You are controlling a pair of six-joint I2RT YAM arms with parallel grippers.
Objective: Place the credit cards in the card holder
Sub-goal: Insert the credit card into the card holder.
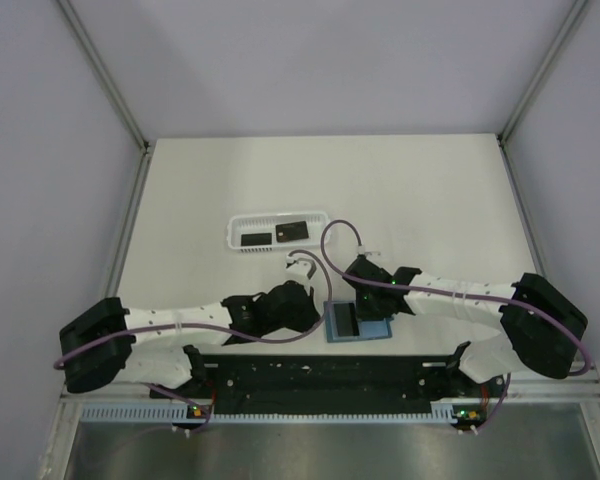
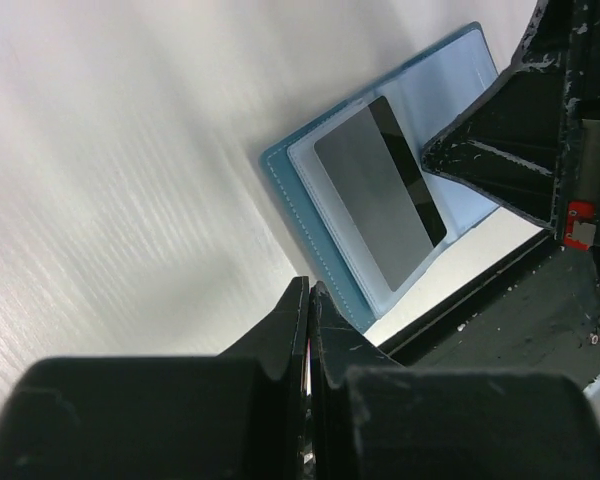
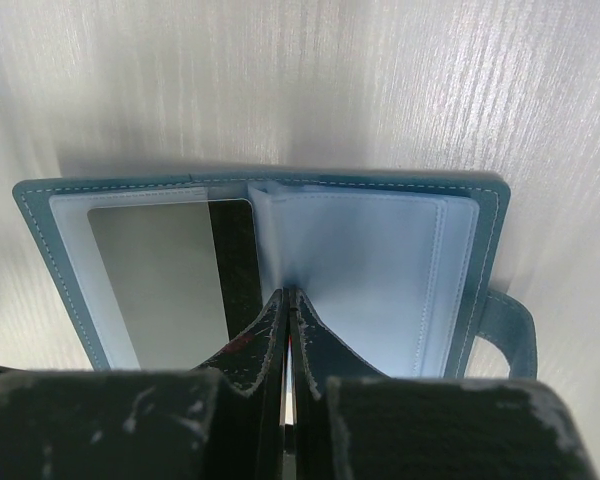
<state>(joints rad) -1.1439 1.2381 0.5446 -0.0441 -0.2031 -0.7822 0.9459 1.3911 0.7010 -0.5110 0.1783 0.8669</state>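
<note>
1. The card holder [image 3: 360, 270] lies open and flat on the table [image 1: 400, 190], at the 6 o'clock side, close to the near edge and between the two arms.
2. One credit card [image 3: 160, 285] sits inside the clear pocket of its left half. It shows a grey face with a dark stripe along one side. The right half's pocket shows no card.
3. A small tab [image 3: 507, 322] sticks out from the holder's edge at 3 o'clock in the right wrist view.
4. The right claw [image 3: 287, 295] is fully closed, the two fingers pressed together. The tips stand on the middle fold of the holder, just beside the card's dark stripe. I cannot tell if they pinch a clear sleeve.
5. The left claw [image 2: 310, 295] is also closed and holds nothing. It is at 9 o'clock from the holder, just beside its edge, not touching the card.
6. Two more credit cards [image 1: 255, 238] [image 1: 293, 231] lie flat in the white basket [image 1: 277, 214], side by side. The basket is at about 11 o'clock from the holder, well apart from it.
</note>
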